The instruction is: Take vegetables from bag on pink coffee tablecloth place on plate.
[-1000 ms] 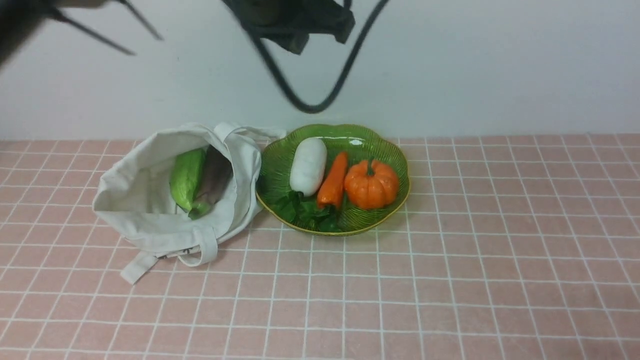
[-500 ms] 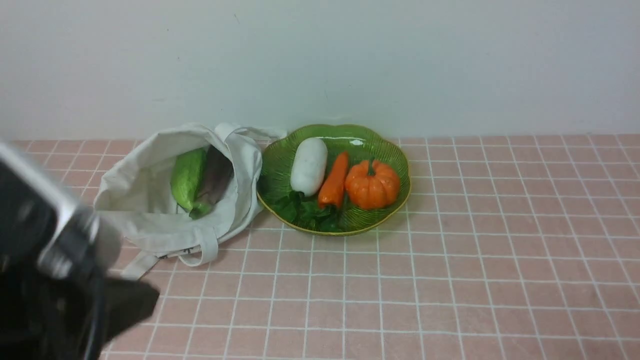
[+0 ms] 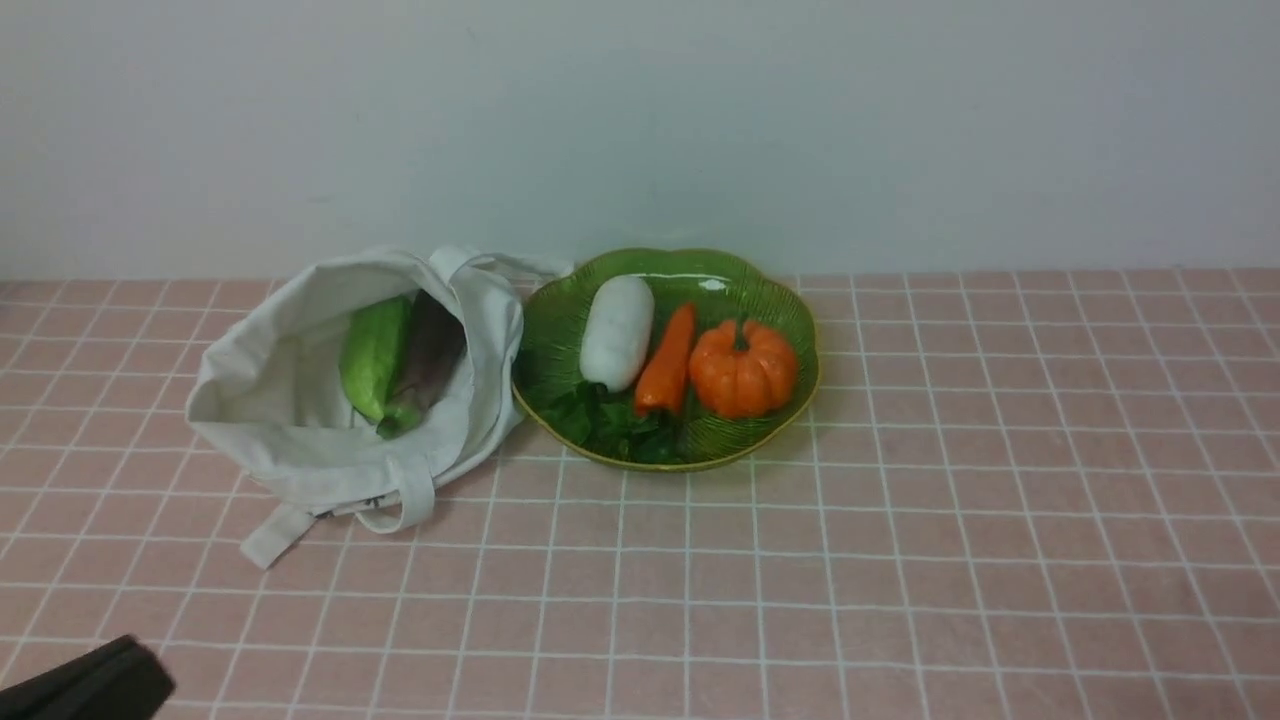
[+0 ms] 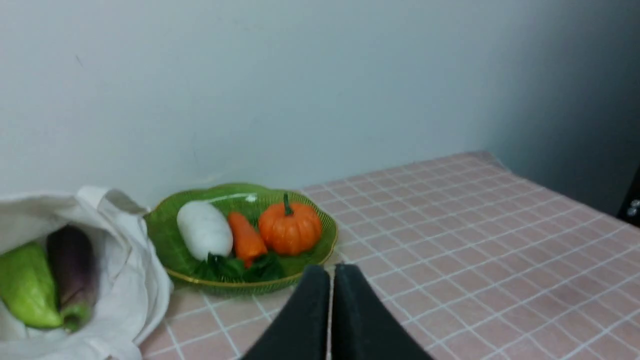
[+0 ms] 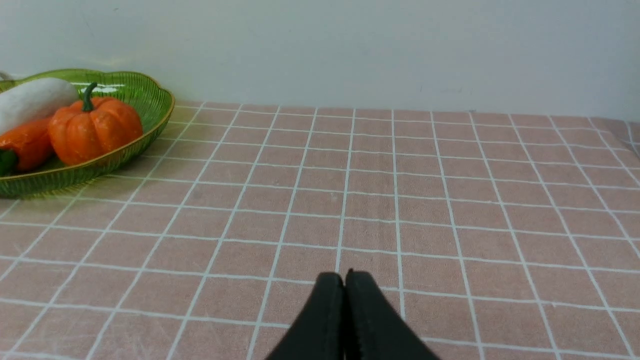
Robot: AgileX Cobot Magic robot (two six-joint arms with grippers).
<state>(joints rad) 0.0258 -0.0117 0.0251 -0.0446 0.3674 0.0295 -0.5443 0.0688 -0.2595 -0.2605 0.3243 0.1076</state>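
The off-white bag [image 3: 320,455] lies open on the pink coffee tablecloth [image 3: 900,550], left of the green plate [image 3: 700,268]. In the bag lie a light green vegetable [image 3: 373,355] and a dark purple one [image 3: 432,350]. The carrot [image 3: 668,360] lies on the plate with its leafy top toward me. My left gripper [image 4: 331,272] is shut and empty, well above the table, in front of the bag and to its left. My right gripper [image 5: 345,277] is shut and empty over the cloth, well right of the plate [image 5: 150,102].
A white radish [image 3: 617,332] and an orange pumpkin [image 3: 743,368] also lie on the plate. A dark part of my left arm [image 3: 90,685] shows at the front left corner. A pale wall stands right behind the bag and plate.
My left arm has swung down from high above the table, past the left side, to the front left corner. The bag, the plate and the vegetables have not moved.
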